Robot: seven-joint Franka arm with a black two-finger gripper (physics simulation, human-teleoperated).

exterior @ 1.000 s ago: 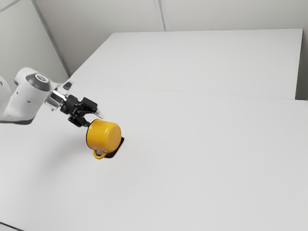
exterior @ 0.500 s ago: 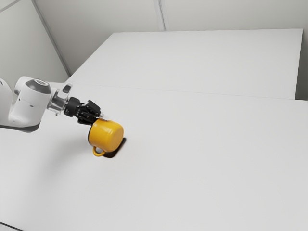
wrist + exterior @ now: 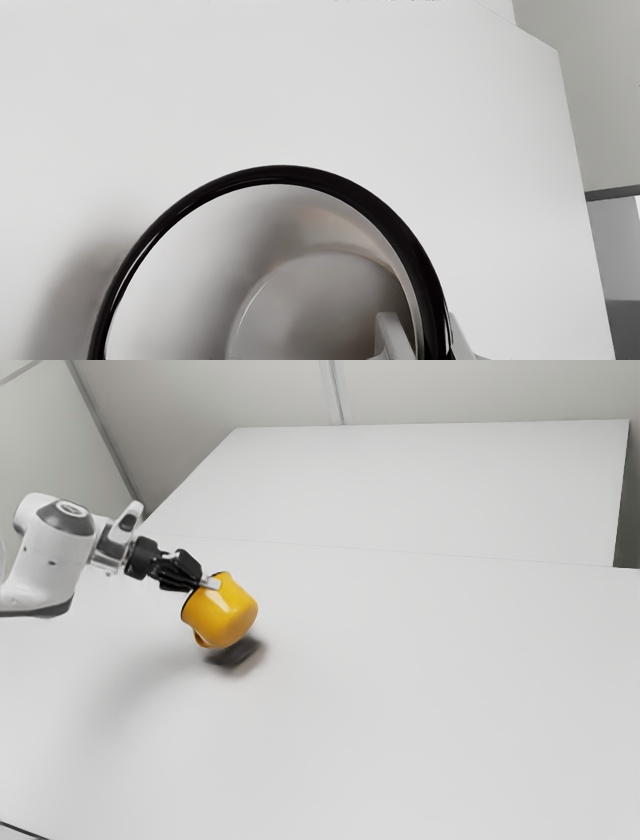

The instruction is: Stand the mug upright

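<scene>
In the exterior view, the white arm (image 3: 62,555) comes in on the exterior view's left of the mug and reaches toward it. Between the arm's white part and the mug is the black tool (image 3: 211,583), its tips at the mug's upper rim. It is closed down on the mug's wall, with the two fingers apart only by what they pinch.

Next comes the yellow mug (image 3: 225,612) itself, tilted rather than upright. Its mouth faces the tool and its base is turned down and away toward the exterior view's right. The handle (image 3: 202,641) is on the mug's underside. A dark, soft shadow (image 3: 236,654) lies on the white table (image 3: 420,700) just beneath the mug, which looks raised; whether its lowest edge touches the table cannot be told. The table stretches well past the mug toward the exterior view's right, and the pale wall (image 3: 450,390) stands beyond the table, well apart from the mug.

In the wrist view, the mug's mouth opens toward the camera, ringed by the black rim (image 3: 282,174), with the pale round bottom (image 3: 320,300) visible inside. One fingertip of the tool is inside the mug, the other outside, with the mug's wall gripped between them.
</scene>
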